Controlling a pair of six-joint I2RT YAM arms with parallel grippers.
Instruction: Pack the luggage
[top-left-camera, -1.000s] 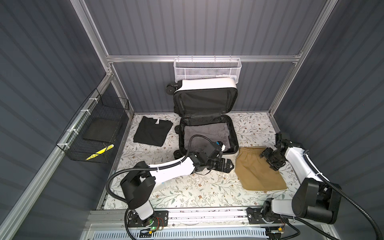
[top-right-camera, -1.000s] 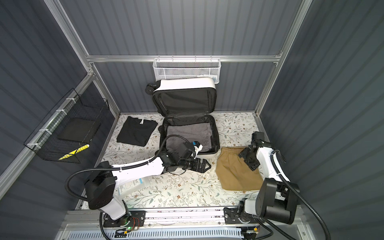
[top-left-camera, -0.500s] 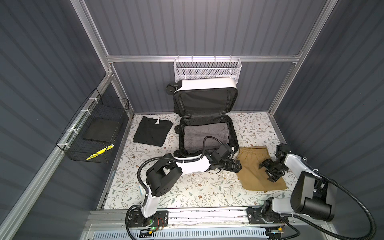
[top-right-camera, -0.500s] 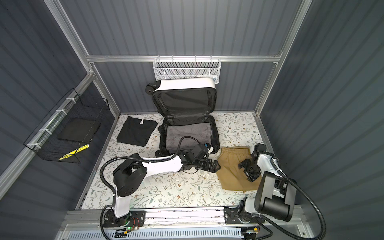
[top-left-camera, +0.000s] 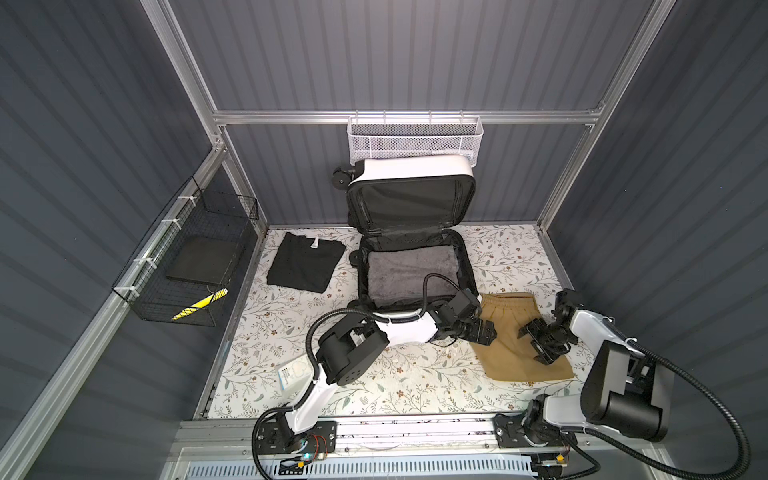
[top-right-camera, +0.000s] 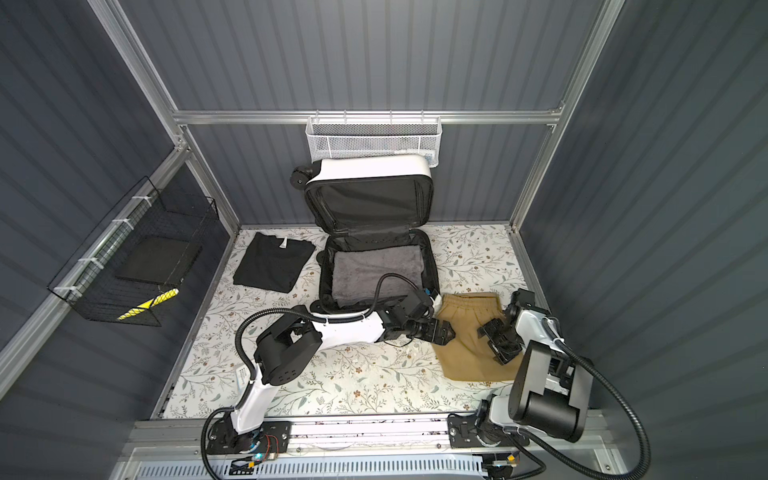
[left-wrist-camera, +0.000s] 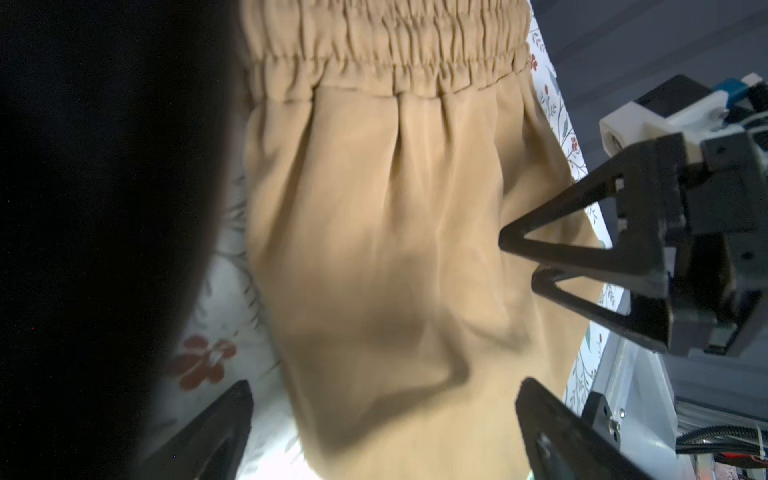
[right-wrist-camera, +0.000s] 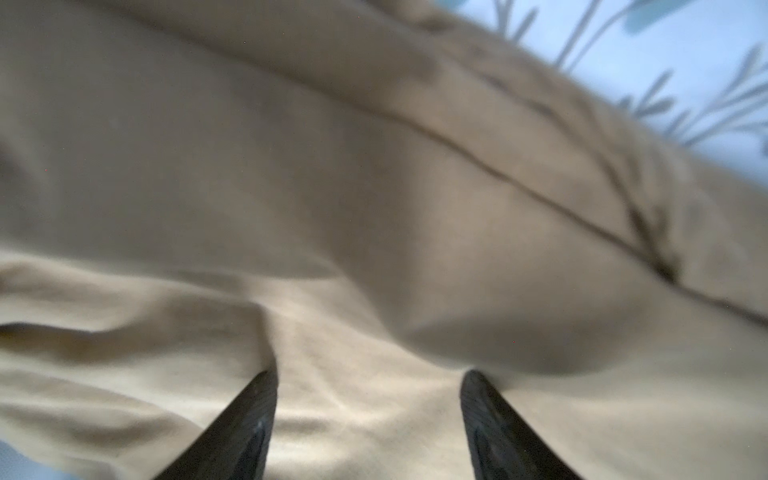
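Observation:
The luggage (top-left-camera: 411, 170) (top-right-camera: 370, 168) stands open, its white lid leaning on the back wall and its black-lined base flat on the table. A grey towel (top-left-camera: 409, 274) lies in the base. Tan shorts (top-left-camera: 513, 345) (top-right-camera: 465, 345) (left-wrist-camera: 374, 228) (right-wrist-camera: 291, 187) lie flat to the right of the base. My left gripper (top-left-camera: 484, 330) (top-right-camera: 442, 332) (left-wrist-camera: 384, 386) is open, low over the shorts' left edge. My right gripper (top-left-camera: 532, 343) (top-right-camera: 492, 340) (right-wrist-camera: 370, 376) (left-wrist-camera: 517, 259) is open too, its tips down on the shorts' right part, with loose cloth between them.
A folded black T-shirt (top-left-camera: 305, 266) lies left of the luggage. On the back wall hangs a white mesh basket (top-left-camera: 415, 139). A black wire basket (top-left-camera: 187, 257) is on the left wall. A white packet (top-left-camera: 293, 372) lies under the left arm.
The left gripper has swung right from the luggage's front to the shorts' left edge. The right gripper has come down onto the shorts. Both stayed open.

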